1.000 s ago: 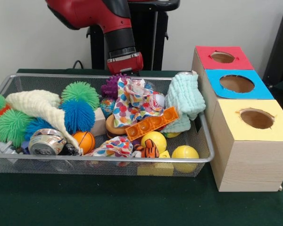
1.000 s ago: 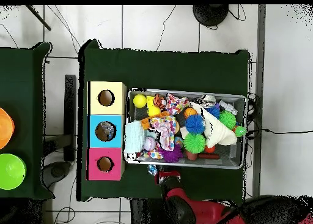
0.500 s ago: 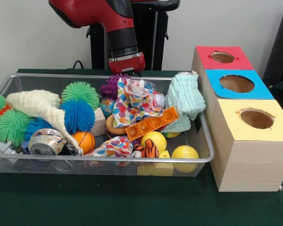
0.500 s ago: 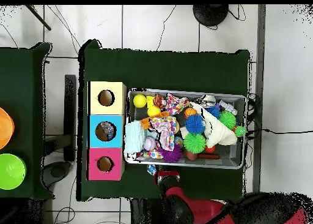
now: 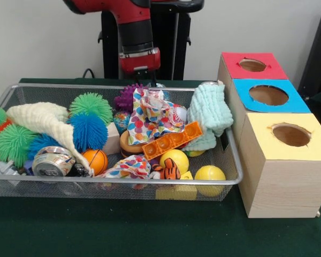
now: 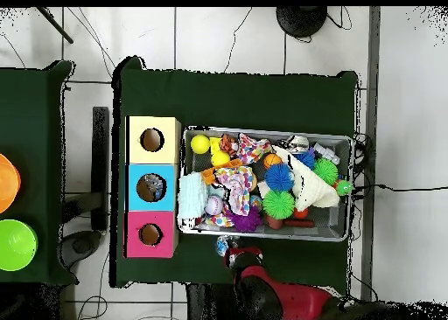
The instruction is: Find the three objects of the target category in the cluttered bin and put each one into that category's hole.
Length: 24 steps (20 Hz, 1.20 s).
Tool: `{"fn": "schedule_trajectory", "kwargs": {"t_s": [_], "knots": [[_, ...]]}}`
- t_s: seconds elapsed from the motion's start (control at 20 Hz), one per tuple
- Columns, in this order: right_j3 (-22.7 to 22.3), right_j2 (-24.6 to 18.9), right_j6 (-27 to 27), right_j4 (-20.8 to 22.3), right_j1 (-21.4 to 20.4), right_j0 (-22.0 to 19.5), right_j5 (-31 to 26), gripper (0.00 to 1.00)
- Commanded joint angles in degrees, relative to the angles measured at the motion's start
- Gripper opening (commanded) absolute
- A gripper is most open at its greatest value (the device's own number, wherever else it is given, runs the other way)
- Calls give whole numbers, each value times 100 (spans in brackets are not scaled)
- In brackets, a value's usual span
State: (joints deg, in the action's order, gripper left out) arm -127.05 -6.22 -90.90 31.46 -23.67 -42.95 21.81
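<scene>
1. Bin (image 5: 123, 181): a silver wire-mesh basket on the green worktop (image 5: 150, 235), heaped with mixed clutter.
2. Bin contents, front view, left half:
   - A cream cloth (image 5: 43, 120) lies at 9 o'clock.
   - A green spiky ball (image 5: 91, 104) sits just above a blue spiky ball (image 5: 88, 130).
   - A silver can (image 5: 52, 161) is at 8 o'clock, against the near wall.
   - An orange ball (image 5: 97, 159) sits just beside the can.
3. Bin contents, middle and right:
   - A purple spiky ball (image 5: 125, 97) is at 12 o'clock.
   - A polka-dot cloth (image 5: 152, 115) lies at the centre.
   - An orange block strip (image 5: 171, 140) lies tilted below the polka-dot cloth.
   - A mint cloth (image 5: 209, 112) at 3 o'clock is heaped higher than the rim.
   - Two yellow balls (image 5: 174, 158) (image 5: 209, 174) are at 5 o'clock, with a tiger toy (image 5: 170, 171) to the left of them.
4. Bottles: none can be clearly made out. A crumpled pale item (image 5: 1, 167) sits in the 8 o'clock corner, but I cannot tell whether it is one.
5. Boxes: three wooden boxes stand in a row just beside the bin's 3 o'clock end.
   - The red-topped box (image 5: 235, 60) is farthest, the blue-topped box (image 5: 297, 104) is in the middle, and the yellow-topped box (image 5: 267, 152) is nearest.
   - A hole (image 5: 268, 95) is in each top. From overhead something greyish shows inside the blue one, unidentifiable.
6. Hand (image 5: 142, 72): it hangs beyond the bin's far rim at 12 o'clock.
   - Whether it is wide, narrow or holding anything cannot be told.
   - From overhead, a small pale object (image 6: 226, 244) lies just beside it, outside the bin.
</scene>
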Motion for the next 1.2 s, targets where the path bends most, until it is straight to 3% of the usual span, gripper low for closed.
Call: {"fn": "schedule_trajectory", "kwargs": {"t_s": [0.05, 0.7, 1.2], "knots": [[9, -341, -622, -405, -1387, -259, -1708, 0], [-144, -489, -598, -184, -1983, -414, -2302, 0], [-1227, -1079, -678, -772, -3666, -356, -2880, 0]]}}
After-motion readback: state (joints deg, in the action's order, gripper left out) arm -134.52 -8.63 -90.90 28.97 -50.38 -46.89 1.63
